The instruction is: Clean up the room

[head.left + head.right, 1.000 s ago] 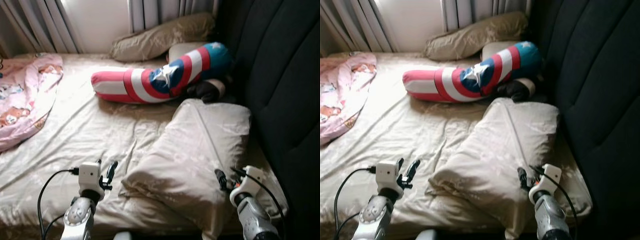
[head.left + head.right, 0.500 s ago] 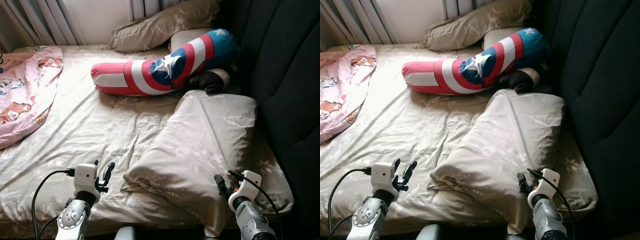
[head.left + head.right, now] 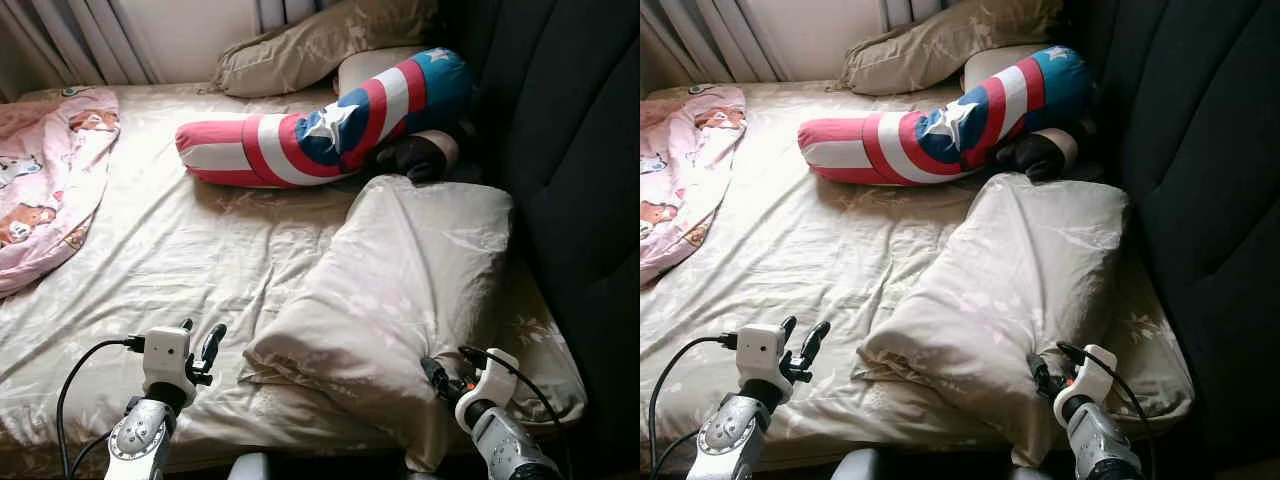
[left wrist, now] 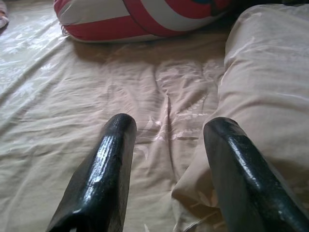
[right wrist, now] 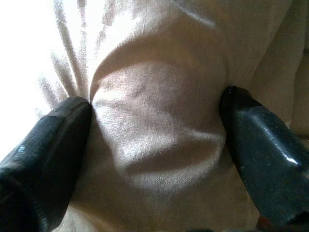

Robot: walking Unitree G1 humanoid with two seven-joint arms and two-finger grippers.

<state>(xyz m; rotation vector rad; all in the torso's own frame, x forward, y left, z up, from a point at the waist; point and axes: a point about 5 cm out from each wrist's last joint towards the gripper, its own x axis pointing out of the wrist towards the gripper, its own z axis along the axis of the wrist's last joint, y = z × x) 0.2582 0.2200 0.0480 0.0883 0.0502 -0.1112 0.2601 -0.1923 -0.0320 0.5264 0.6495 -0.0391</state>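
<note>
A large beige pillow (image 3: 400, 280) lies askew on the near right part of the bed, one corner toward the headboard. My right gripper (image 3: 432, 368) is at its near edge. In the right wrist view the two fingers (image 5: 53, 140) stand wide apart, open, with the pillow cloth (image 5: 154, 145) bulging between them and touching both. My left gripper (image 3: 203, 330) hovers open over the bedsheet (image 3: 190, 260), just left of the pillow's near corner (image 4: 270, 72). A red, white and blue star-patterned bolster (image 3: 320, 135) lies across the far side of the bed.
A second beige pillow (image 3: 320, 45) leans at the far end under the curtains. A pink printed blanket (image 3: 50, 180) is bunched along the left edge. A dark padded headboard (image 3: 570, 130) runs down the right side. A dark plush thing (image 3: 415, 160) sits beside the bolster.
The view has tilted and shifted a little. My right gripper has moved down onto the pillow's near edge. The left gripper has kept its place and stayed open.
</note>
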